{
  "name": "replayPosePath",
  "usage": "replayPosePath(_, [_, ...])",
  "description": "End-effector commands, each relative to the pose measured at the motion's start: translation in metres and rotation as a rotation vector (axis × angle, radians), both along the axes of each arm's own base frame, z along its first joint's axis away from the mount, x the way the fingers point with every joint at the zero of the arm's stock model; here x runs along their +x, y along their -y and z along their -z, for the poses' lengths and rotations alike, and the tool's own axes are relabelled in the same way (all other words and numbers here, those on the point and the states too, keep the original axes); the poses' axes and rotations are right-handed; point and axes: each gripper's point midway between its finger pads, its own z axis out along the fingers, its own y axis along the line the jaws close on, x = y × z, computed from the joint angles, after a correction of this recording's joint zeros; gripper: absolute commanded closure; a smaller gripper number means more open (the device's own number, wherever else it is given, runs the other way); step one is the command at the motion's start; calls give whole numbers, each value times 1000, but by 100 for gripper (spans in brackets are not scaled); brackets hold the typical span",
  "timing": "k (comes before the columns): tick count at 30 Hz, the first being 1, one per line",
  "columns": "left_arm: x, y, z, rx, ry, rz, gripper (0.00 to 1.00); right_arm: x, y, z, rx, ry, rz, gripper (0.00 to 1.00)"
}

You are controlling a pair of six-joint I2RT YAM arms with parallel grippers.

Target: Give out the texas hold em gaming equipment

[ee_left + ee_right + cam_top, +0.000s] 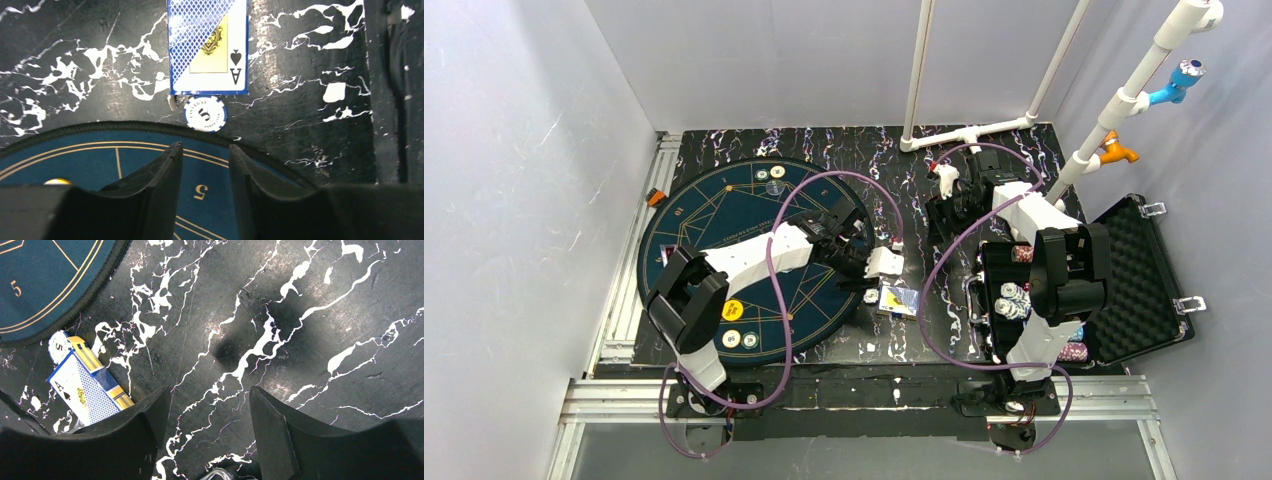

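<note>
On the left side of the top view lies the big round blue mat (714,215). A yellow disc (732,310) and two white discs (731,339) sit near its bottom edge. The left arm stretches across the mat to its right edge. In the left wrist view, the left gripper (205,149) is at the bottom middle with its two fingers a little apart and nothing between them. Just above it in that picture a white chip (205,114) marked 5 lies flat on the black table, just off the mat. It is right up against the cards (207,47), where an ace of spades peeks out from under a blue-backed card. I think the job right now is to get this chip. The left gripper needs to reach past the mat's edge, go down and pinch the chip without pushing the cards. The right gripper (207,392) hangs over bare table, fingers apart, holding nothing. On the far right the black case (1139,270) stands open with more chips (1012,300) inside.
</note>
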Motion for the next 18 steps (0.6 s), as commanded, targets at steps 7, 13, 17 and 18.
replayPosePath(7, [-1, 5, 15, 3, -60, -43, 37, 5, -1, -19, 24, 58, -14, 32])
replayPosePath(13, [-2, 9, 30, -3, -86, -49, 36, 5, -1, -18, 22, 56, -13, 32])
replayPosePath(17, [-1, 12, 39, -2, -95, -63, 36, 6, -1, -18, 24, 55, -13, 32])
replayPosePath(18, [-1, 12, 42, -1, -99, -66, 36, 5, -1, -18, 23, 53, -13, 32])
